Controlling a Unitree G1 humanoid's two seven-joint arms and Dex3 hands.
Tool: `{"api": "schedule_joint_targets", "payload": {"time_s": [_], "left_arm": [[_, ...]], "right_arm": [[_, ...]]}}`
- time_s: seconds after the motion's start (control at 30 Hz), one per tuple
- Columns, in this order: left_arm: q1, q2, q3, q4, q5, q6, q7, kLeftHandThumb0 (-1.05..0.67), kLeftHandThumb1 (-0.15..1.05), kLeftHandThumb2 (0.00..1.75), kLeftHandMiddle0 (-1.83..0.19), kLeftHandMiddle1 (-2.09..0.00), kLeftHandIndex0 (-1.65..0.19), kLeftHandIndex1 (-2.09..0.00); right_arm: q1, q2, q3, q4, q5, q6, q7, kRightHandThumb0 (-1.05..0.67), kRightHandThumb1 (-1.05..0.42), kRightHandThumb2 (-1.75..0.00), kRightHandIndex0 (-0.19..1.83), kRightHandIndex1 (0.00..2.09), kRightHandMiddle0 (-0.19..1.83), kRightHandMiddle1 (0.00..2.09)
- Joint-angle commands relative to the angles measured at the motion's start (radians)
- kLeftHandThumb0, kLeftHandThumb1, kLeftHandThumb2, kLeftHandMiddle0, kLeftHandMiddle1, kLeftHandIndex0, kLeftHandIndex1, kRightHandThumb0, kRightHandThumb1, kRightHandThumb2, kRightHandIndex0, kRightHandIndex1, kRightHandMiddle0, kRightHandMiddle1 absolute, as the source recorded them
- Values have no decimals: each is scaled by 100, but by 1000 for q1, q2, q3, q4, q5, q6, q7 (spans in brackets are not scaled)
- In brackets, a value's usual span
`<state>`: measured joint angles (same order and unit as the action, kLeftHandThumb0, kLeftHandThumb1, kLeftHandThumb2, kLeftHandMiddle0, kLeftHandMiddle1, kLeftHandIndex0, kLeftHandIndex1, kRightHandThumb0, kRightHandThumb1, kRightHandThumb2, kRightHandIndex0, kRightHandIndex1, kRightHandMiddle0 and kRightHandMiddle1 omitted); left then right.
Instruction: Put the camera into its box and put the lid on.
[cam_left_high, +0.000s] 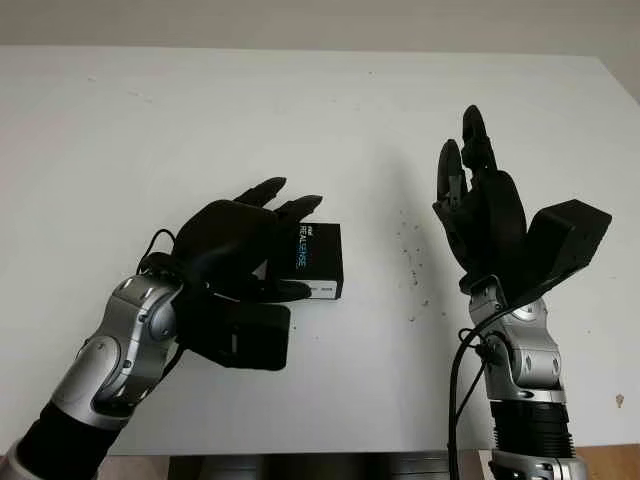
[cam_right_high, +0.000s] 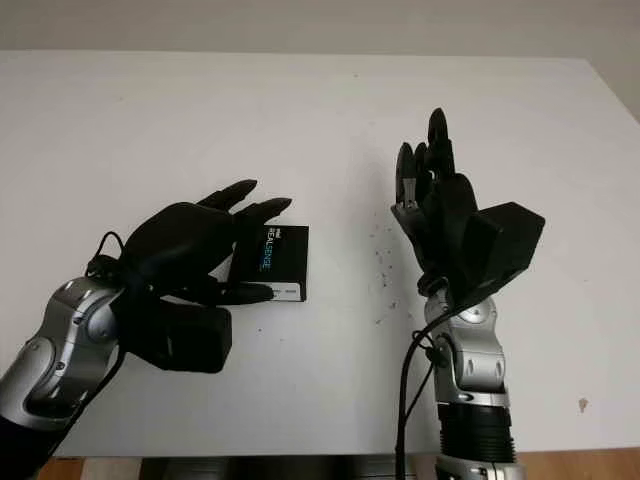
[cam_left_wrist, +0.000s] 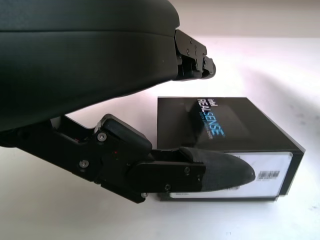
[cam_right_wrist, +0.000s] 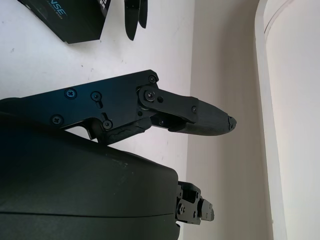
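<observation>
A black box (cam_left_high: 318, 258) printed "REALSENSE" lies closed on the white desk (cam_left_high: 320, 120), left of centre. The left robot hand (cam_left_high: 240, 245) reaches over the box's near-left side, one finger (cam_left_wrist: 215, 170) lying along the labelled front face, the others above the lid; it does not grip the box. The right robot hand (cam_left_high: 478, 205) is raised well to the right, open, holding nothing.

One black box (cam_left_high: 319, 259), two robot hands, left (cam_left_high: 232, 243) and right (cam_left_high: 480, 205), one white table (cam_left_high: 300, 120).
</observation>
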<state>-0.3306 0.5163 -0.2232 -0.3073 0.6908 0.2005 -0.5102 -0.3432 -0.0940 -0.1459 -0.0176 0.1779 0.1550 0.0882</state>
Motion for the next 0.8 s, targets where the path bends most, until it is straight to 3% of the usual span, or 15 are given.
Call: {"api": "schedule_joint_targets", "payload": {"time_s": [0.0, 0.3, 0.47, 0.53, 0.67, 0.77], "left_arm": [[6, -20, 51, -51, -77, 37, -33, -72, 105, 63, 6, -4, -4, -5], [1, 26, 245, -161, -476, 306, -257, -78, 105, 61, 19, -2, 18, 0], [-4, 60, 369, -155, -699, 364, -309, -85, 105, 65, 18, -3, 19, -1], [-1, 37, 431, -146, -786, 401, -278, -87, 105, 66, 19, -1, 19, 0], [16, -76, 539, -143, -909, 457, -109, -81, 105, 59, 19, 0, 19, 0], [24, -200, 586, -98, -934, 366, 61, -76, 105, 59, 19, 0, 19, 0]], "right_arm": [[12, -10, -5, -18, 4, -6, 3, -62, -105, -60, -14, 5, -11, 5], [17, -23, 3, -4, -3, -25, 38, -60, -105, -62, -15, 5, -12, 5], [18, -23, 3, 3, -4, -34, 47, -60, -105, -63, -15, 5, -12, 5], [17, -24, 4, 4, -3, -30, 50, -60, -105, -63, -15, 5, -12, 5], [15, -18, 7, 2, 0, -21, 46, -62, -105, -62, -16, 5, -13, 5], [12, -18, 13, 9, -4, -37, 50, -62, -105, -63, -17, 4, -14, 5]]}}
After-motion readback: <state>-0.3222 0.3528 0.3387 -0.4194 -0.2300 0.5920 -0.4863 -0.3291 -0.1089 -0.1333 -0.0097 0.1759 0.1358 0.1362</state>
